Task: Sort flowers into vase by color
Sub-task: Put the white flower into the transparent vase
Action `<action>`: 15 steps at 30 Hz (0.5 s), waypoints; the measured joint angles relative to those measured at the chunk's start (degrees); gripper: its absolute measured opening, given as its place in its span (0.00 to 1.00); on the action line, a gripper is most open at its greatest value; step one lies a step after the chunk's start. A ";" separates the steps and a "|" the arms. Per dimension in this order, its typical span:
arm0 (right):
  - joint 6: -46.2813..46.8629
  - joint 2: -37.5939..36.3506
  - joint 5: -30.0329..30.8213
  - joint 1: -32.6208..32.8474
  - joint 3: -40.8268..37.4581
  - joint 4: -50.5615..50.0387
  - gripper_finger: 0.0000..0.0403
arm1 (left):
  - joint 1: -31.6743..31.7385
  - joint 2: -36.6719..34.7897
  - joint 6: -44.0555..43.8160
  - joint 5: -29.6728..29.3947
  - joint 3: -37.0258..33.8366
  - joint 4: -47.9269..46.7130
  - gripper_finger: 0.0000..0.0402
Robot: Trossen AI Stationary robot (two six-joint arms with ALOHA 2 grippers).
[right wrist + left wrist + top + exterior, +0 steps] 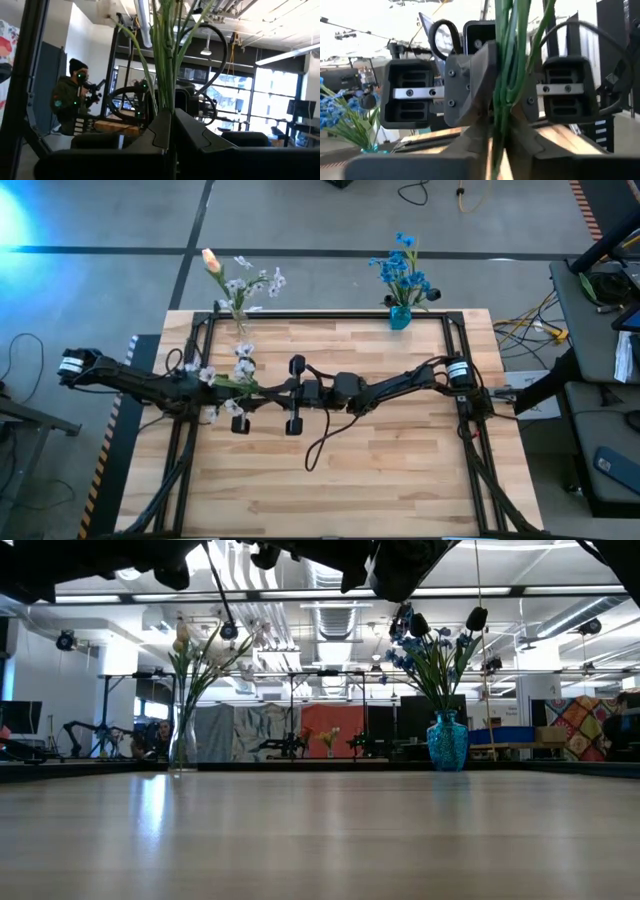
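Two dark robot arms meet at the centre of the wooden tabletop [400, 470] in the high view, a bunch of white-lilac flowers [240, 370] stretched between them left of centre. The left gripper [498, 145] is clenched on the green stems [507, 60], which rise between its fingers in the left wrist view. The right gripper [172, 125] is also clamped on the same stems, seen in the right wrist view as thin green stalks and narrow leaves standing up out of its closed fingers. The blossoms are cut off above the frame in both wrist views, and from above the arms cover much of the stems, so exactly where each gripper takes hold along the bunch is hard to make out. The pale blossoms are small and scattered, showing above and below the left arm.

At the upper edge of the tabletop, left of centre in the high view, a clear vase [183, 745] holds white-lilac sprays and one peach bud [211, 260]; its glass is barely visible from above. Right of centre, a blue vase [447, 740] holds blue blossoms [403, 268]. In the low view both arms show only as dark shapes cut off along the top of the frame. A person [67, 100] in dark clothes stands in the room behind, at the left of the right wrist view.
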 joint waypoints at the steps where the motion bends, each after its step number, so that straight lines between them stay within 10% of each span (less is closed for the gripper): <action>1: 0.51 0.00 0.14 0.00 -0.01 -0.06 0.02 | -0.01 0.28 0.00 -0.60 0.24 -0.36 0.06; 15: 2.34 -2.89 3.32 -0.15 -0.01 -10.52 0.28 | 0.00 -1.17 1.04 -8.55 0.51 -4.70 0.00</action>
